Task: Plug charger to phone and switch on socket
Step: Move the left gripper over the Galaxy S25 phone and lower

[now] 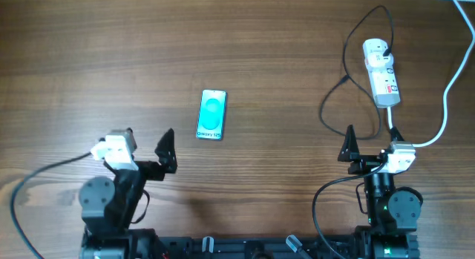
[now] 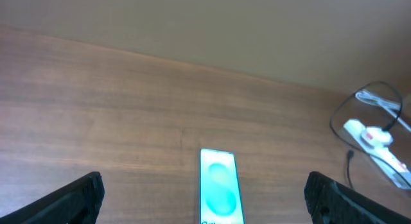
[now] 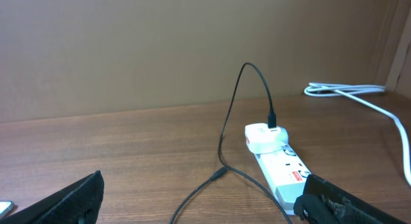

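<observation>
The phone (image 1: 211, 115) lies flat on the wooden table, teal screen up, white text band towards me; it also shows in the left wrist view (image 2: 219, 185). The white socket (image 1: 381, 73) lies at the far right, with a white plug head (image 3: 264, 137) seated in its far end. The charger (image 1: 345, 44), a thin black cable, arcs up from the plug head and loops on the table; its connector tip (image 3: 220, 172) lies loose left of the socket (image 3: 282, 166). My left gripper (image 1: 148, 133) is open and empty, just short of the phone. My right gripper (image 1: 371, 133) is open and empty, just short of the socket.
The socket's thick white cord (image 1: 445, 103) runs from the socket's near end up to the far right table edge and shows in the right wrist view (image 3: 359, 99). The black cable loop lies just left of the socket. A plain wall stands behind the table.
</observation>
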### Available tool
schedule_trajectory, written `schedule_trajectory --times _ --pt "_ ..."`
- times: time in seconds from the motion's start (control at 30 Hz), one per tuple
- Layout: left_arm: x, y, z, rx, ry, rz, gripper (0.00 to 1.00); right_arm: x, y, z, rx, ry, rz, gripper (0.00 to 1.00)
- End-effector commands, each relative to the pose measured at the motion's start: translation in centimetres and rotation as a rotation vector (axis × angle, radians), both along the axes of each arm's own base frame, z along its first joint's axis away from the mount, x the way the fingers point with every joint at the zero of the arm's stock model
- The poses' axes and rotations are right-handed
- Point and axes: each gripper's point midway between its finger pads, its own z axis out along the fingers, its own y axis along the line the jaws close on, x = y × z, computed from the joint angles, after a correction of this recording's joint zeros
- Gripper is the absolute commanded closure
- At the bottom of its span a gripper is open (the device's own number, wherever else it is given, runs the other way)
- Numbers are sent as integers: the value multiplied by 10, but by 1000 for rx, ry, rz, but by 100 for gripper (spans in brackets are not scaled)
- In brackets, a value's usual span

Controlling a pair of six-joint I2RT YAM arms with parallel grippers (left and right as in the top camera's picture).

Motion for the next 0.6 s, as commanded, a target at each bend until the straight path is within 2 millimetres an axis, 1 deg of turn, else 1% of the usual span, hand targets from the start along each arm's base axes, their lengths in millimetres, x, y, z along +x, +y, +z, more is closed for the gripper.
schedule_trajectory --times 0.0,0.1,0.23,0.33,0.4,0.47,0.5,0.57 --pt "11 -1 33 -11 57 -7 0 -1 3 3 -9 -12 15 0" --pt "20 0 48 -14 160 -7 0 -1 3 3 -10 -12 15 0" --pt "33 0 55 17 292 -14 0 -1 3 3 -9 -12 15 0" --pt "43 2 48 46 377 11 0 -1 3 3 -10 -12 15 0" --pt "49 -6 38 55 424 -16 0 -1 3 3 -9 -12 15 0" --pt "53 -10 30 74 452 -19 0 -1 3 3 -10 -12 15 0" --pt "56 -12 23 108 474 -10 0 -1 3 3 -9 -12 15 0" --pt "58 -15 16 151 491 0 0 -1 3 3 -9 -12 15 0"
